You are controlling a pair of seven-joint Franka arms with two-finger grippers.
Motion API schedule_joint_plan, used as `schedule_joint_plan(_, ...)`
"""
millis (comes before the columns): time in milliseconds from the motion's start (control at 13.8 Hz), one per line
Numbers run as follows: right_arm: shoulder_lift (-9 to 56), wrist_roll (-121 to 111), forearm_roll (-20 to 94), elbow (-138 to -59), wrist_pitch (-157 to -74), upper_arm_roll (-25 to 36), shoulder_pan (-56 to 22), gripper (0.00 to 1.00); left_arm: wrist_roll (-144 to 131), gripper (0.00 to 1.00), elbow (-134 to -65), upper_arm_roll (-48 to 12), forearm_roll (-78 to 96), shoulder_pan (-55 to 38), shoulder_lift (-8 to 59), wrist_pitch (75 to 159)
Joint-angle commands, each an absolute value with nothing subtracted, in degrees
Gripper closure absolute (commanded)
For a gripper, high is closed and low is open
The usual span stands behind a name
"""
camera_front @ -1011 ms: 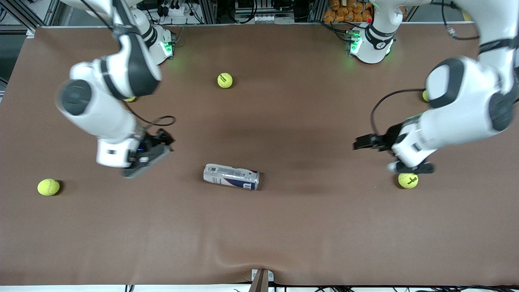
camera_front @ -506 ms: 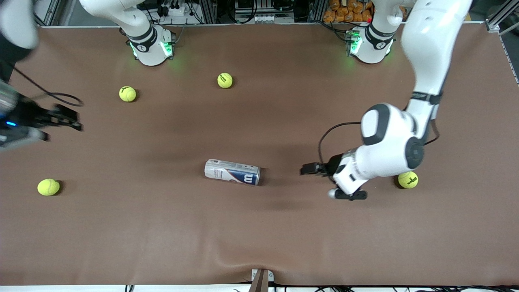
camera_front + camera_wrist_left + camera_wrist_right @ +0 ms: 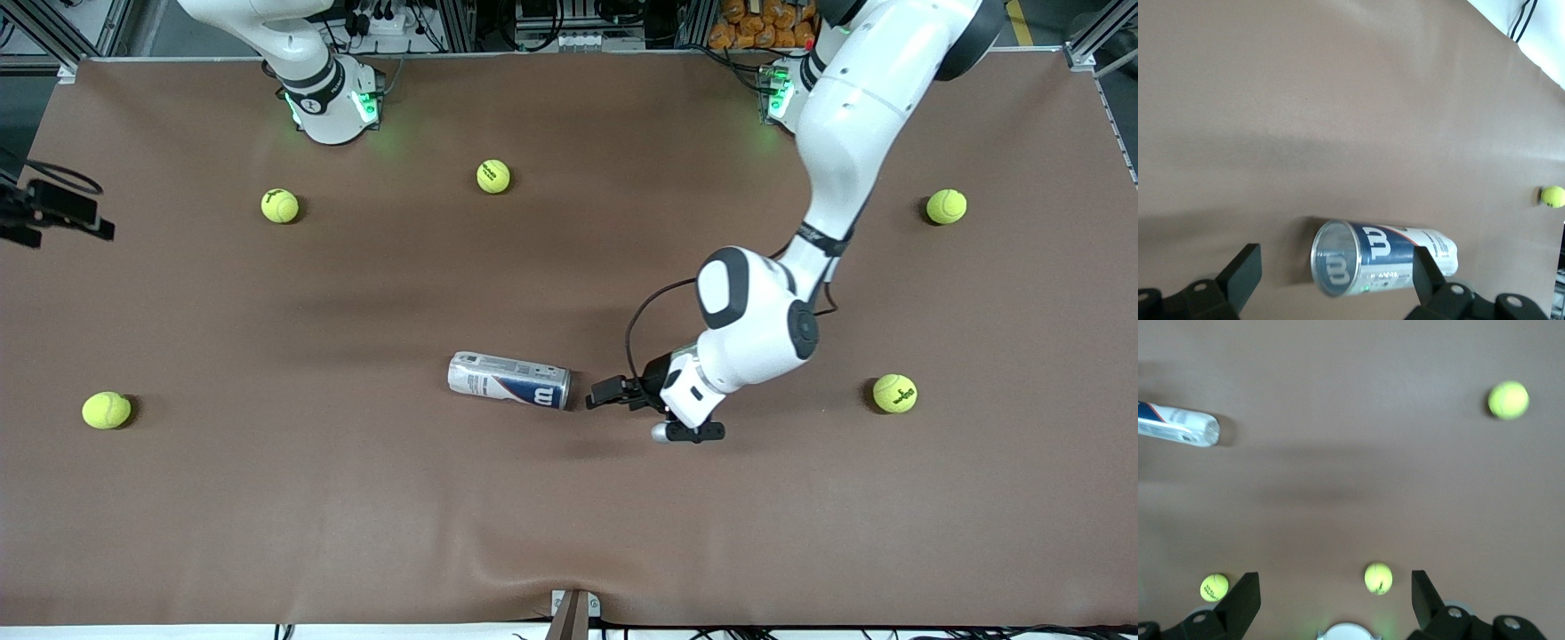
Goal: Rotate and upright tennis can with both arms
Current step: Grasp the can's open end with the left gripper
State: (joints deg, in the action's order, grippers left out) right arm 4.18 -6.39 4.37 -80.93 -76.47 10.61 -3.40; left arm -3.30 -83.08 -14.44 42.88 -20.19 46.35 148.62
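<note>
The tennis can (image 3: 508,380) lay on its side near the middle of the table (image 3: 569,533), somewhat closer to the front edge than to the edge where the bases stand, its open silvery end turned toward the left arm's end; nothing held it. The step in hand looked like the approach: the left gripper (image 3: 607,393) was still above the table, coming down toward that open end, jaws spread wide and empty, apparently not touching the can; the right gripper (image 3: 55,213) was out at the table edge at the right arm's end, jaws likewise wide and empty, well apart from the can. The next move probably called for the left gripper to meet the rim end squarely while the right arm stayed away at the table edge, so the can could be turned and tipped upright without rolling away.

The left wrist view showed the round mouth of the can (image 3: 1338,259) lying between its fingers (image 3: 1238,277); the front view also showed that alignment; the right wrist view showed the can (image 3: 1178,425) far off, with tennis balls (image 3: 1509,400) scattered about, while only the front view gave both arms at once.
</note>
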Motion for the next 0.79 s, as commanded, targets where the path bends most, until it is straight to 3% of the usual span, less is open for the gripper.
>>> schedule_joint_plan(0, 1.50, 0.17, 1.41, -81.12, -74.53, 1.77, 2.45, 0.00, -1.58, 0.00, -80.69, -14.68, 47.71, -22.58, 49.30, 153.18)
schedule_joint_plan(506, 1.14, -0.18, 2.64, -80.86, -74.36, 2.02, 4.92, 0.00, -0.88, 0.00, -77.00, -15.29, 54.67, -27.94, 55.54, 161.36)
schedule_joint_plan(722, 1.32, 0.26, 2.55, -79.19, -74.00, 1.67, 4.31, 0.00, -0.88, 0.13, -74.71, -16.69, 54.76, -28.13, 57.48, 162.07)
